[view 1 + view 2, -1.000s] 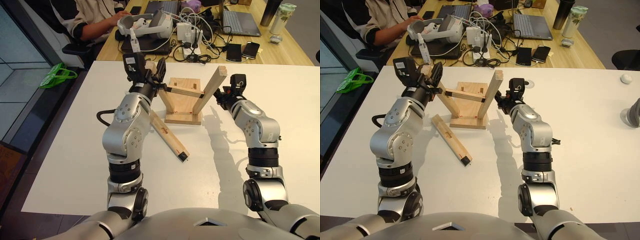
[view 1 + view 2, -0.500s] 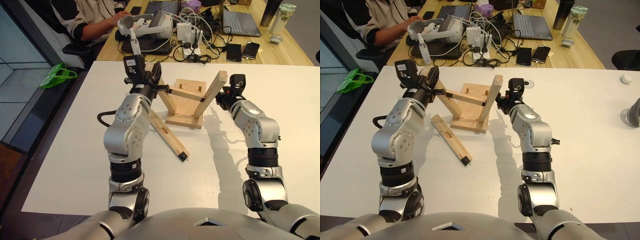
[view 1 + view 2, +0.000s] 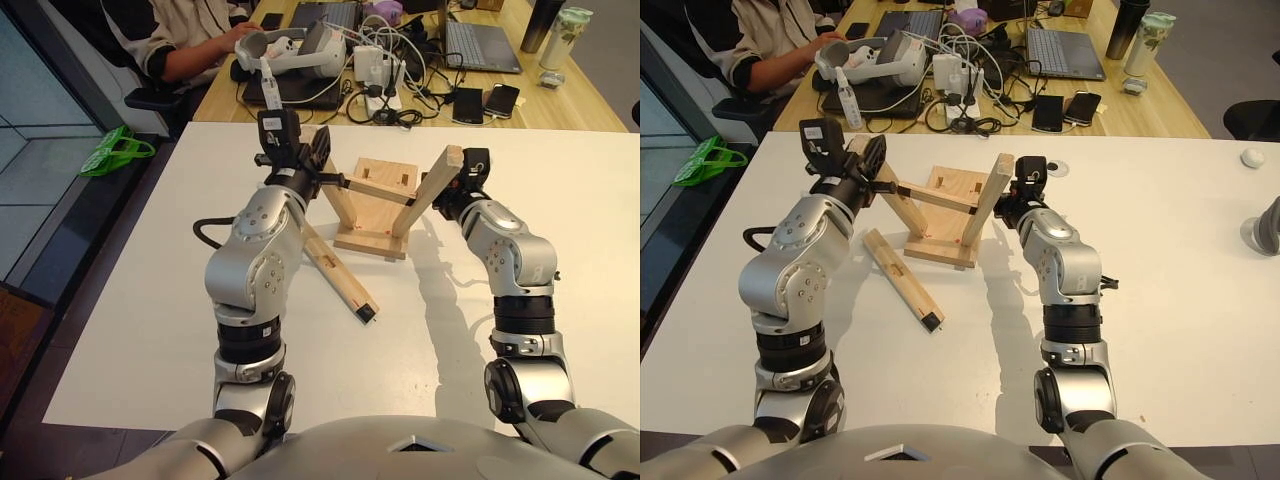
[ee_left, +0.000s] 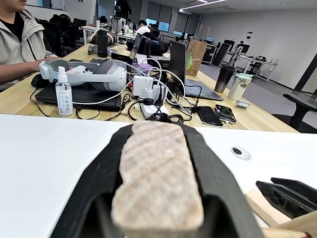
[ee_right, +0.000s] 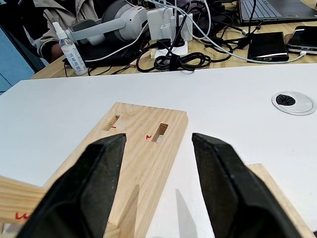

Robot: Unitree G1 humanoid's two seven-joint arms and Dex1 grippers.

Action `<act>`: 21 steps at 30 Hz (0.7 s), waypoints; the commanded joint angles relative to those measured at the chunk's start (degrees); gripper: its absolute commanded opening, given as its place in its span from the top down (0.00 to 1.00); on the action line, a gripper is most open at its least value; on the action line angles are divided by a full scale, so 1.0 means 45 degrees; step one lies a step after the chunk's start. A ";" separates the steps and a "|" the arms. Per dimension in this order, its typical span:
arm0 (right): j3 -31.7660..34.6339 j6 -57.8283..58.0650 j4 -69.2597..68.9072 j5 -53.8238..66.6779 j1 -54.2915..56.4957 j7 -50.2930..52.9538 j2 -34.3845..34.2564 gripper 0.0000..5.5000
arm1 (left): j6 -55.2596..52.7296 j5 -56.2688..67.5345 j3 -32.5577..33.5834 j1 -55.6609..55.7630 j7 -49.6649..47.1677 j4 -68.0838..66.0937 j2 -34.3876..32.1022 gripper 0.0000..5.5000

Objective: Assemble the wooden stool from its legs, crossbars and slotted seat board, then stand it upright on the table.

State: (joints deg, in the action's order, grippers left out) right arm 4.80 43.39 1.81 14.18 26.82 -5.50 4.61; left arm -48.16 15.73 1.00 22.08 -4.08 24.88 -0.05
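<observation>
The half-built stool (image 3: 380, 200), upper centre on the table (image 3: 560, 200), has kept much the same pose; my left hand (image 3: 322, 165) sits at its left leg, grip I cannot tell; my right hand (image 3: 455, 190) is spread open beside the right one; a loose leg (image 3: 338, 275) awaits fitting.

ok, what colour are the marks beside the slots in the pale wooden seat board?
Red marks; clearest in the right wrist view.

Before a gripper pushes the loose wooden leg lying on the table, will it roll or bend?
The loose leg likely stays stiff: it looks like solid wood. Its flat faces suggest sliding or pivoting, not rolling. The smooth-looking white table may let it skid.
</observation>
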 commanded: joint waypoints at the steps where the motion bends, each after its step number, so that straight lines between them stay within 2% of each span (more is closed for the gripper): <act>1: -0.0026 -0.0118 -0.0179 -0.0119 0.0041 0.0037 0.0076 0.54 | -0.0645 -0.0091 -0.0359 -0.0458 0.0100 -0.0564 0.0066 0.81; 12: 0.0067 -0.0679 -0.0221 -0.0291 0.0279 0.0152 0.0199 0.54 | -0.0306 -0.0044 0.0433 0.0330 -0.0047 -0.1422 0.0219 0.81; 21: 0.1820 -0.2765 -0.1499 0.0289 0.2239 0.0988 0.0270 0.54 | -0.0170 -0.0009 0.0522 0.0468 0.0023 -0.1670 0.0402 0.81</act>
State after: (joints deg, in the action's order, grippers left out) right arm 12.07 31.47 -3.60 14.41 35.21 -1.60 5.66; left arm -47.32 15.95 3.58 25.69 -3.80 19.30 1.57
